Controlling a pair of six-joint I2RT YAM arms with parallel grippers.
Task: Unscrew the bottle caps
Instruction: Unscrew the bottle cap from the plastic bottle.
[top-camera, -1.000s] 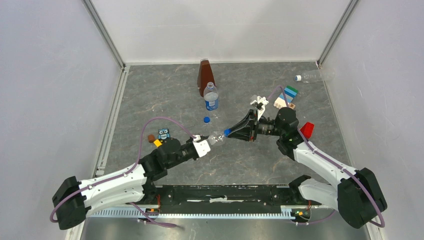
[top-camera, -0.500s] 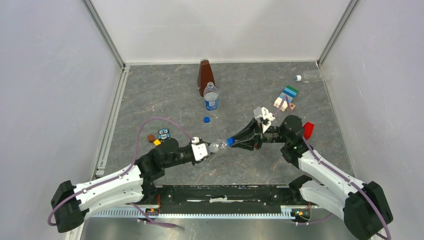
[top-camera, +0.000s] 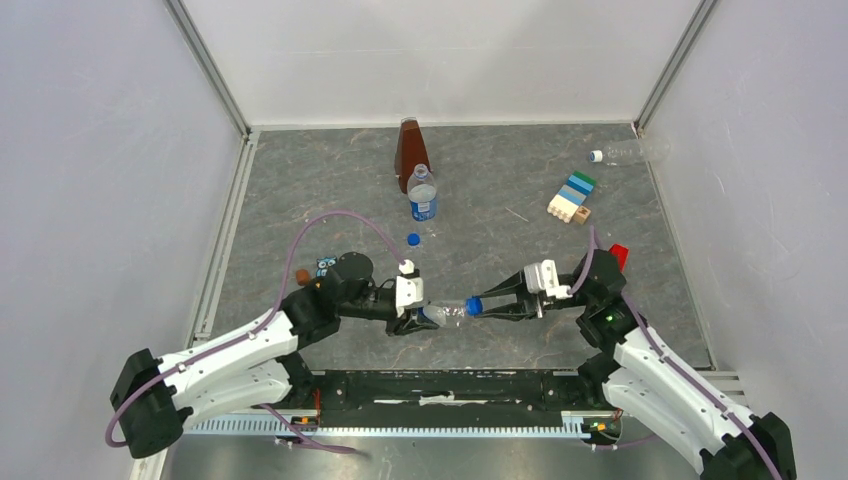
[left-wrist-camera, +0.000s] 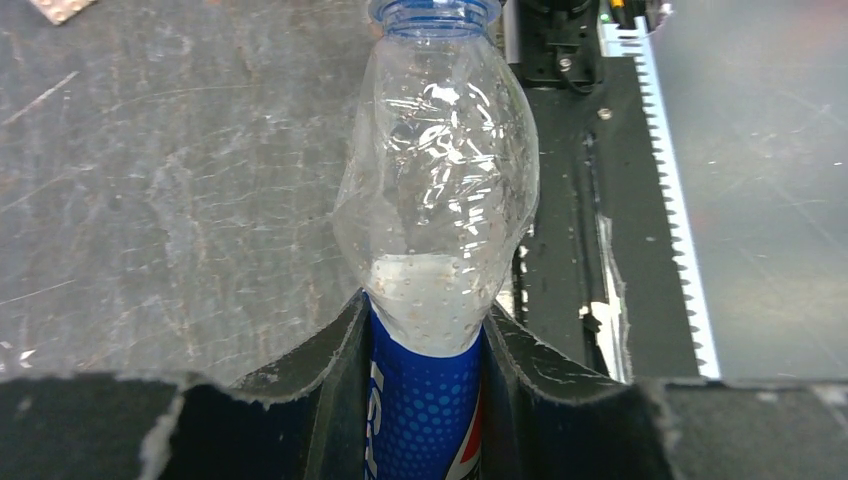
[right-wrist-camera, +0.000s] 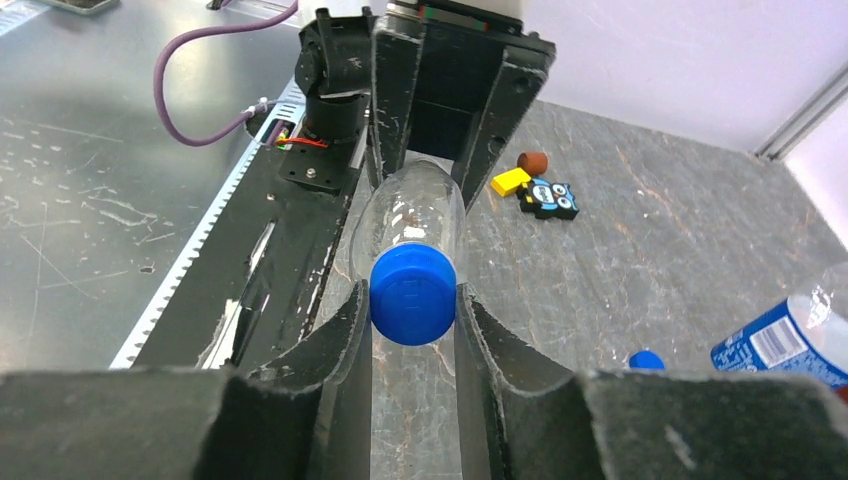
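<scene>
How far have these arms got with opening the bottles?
One looks done: a loose blue cap lies beside the upright bottle, whose neck seems bare. In hand: the left hand clamps a labelled bottle while the right hand pinches its blue cap, not yet off. Left: the bottle lying at the far right, white cap on.

Front centre: held bottle lies horizontal between left gripper on its left and right gripper on its right, its cap at the right end. Behind it a loose cap, then upright bottle, then pyramid object. Third bottle lies in far right corner, block stack before it. Small toys just behind left arm
</scene>
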